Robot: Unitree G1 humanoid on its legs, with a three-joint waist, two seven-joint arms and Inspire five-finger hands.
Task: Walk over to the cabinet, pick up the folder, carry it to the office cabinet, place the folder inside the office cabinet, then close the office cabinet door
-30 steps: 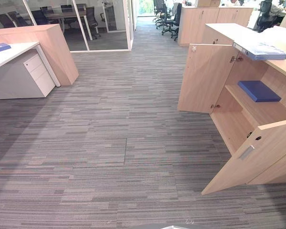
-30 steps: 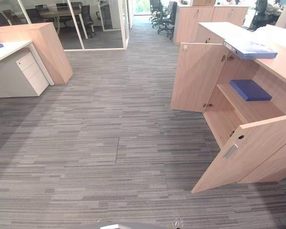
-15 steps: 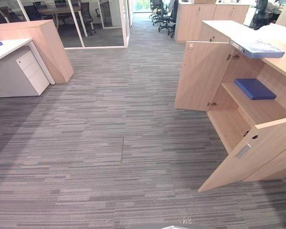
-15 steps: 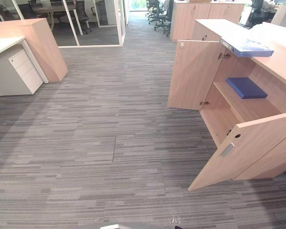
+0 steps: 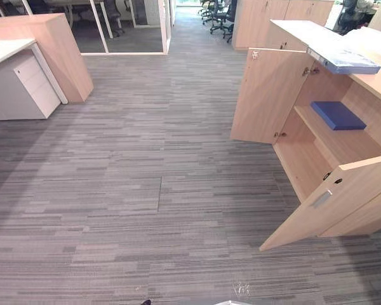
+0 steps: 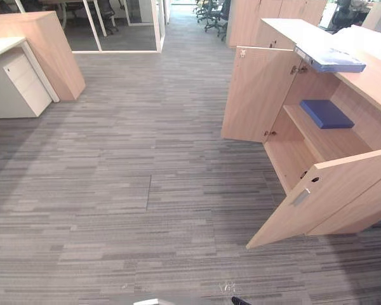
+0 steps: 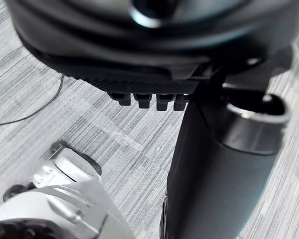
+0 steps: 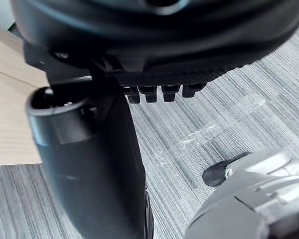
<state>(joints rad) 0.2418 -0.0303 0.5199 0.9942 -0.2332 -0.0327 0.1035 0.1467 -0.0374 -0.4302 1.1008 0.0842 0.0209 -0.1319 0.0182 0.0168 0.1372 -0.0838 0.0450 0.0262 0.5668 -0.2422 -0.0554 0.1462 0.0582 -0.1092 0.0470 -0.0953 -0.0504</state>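
**Folder shelved, cabinet doors not yet shut**
The blue folder (image 5: 338,115) lies flat on the shelf inside the office cabinet (image 5: 305,165), so placing looks done. Both doors stand wide, and the near door (image 5: 355,190) needs a push. The left robot hand (image 7: 139,50) and right robot hand (image 8: 139,50) hang empty with relaxed fingers, free for that. A second folder (image 5: 349,61) overhangs the counter (image 5: 298,28).

Grey striped carpet (image 5: 146,190) runs to a glass partition (image 5: 133,25)

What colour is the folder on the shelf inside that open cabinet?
The folder is dark blue, clearest in the left eye view.
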